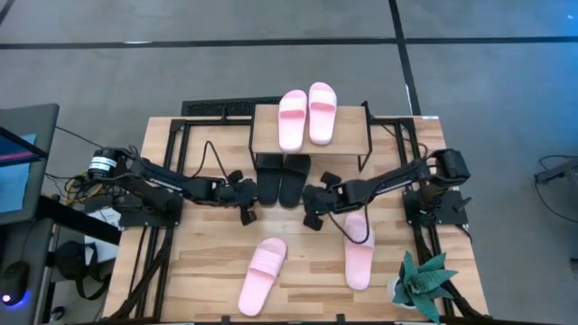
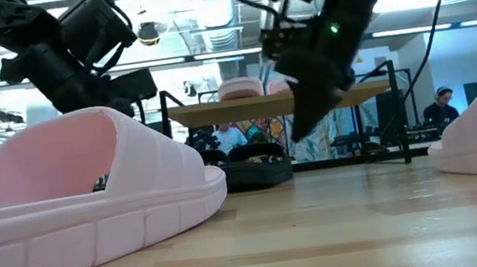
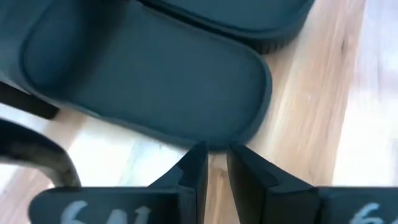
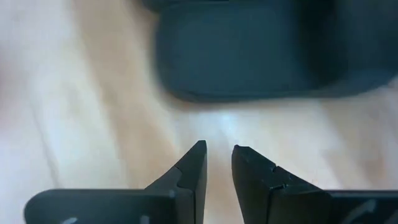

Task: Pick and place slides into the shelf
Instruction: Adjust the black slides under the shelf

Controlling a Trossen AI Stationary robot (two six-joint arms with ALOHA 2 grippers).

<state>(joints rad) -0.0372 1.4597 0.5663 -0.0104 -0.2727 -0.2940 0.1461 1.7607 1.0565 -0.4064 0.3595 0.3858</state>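
Seen from above: small shelf [image 1: 353, 135] at the 12 o'clock edge of the table [image 1: 307, 280], two pale pink slides [image 1: 292, 120] [image 1: 322, 112] lying side by side on its top board, toes toward 12 o'clock. Under the board, two black slides [image 1: 269, 183] [image 1: 293, 181] touching each other on the table, heels poking out toward 6 o'clock. Two more pink slides loose on the table — one [image 1: 262, 275] toward 7 o'clock, tilted, another [image 1: 359, 258] toward 5 o'clock, roughly straight. Left gripper [image 1: 246, 200] low at 9 o'clock of the black pair, just beside the left black heel; jaws nearly closed, only a thin gap, holding nothing, tips just short of the black sole [image 3: 149, 74] in the left wrist view. Right gripper [image 1: 310, 206] at 3 o'clock of the pair, just off the right black heel — jaws likewise almost together and empty, a black slide [image 4: 261, 56] ahead of them over bare wood. Small potted plant [image 1: 423, 287] at the 5 o'clock corner
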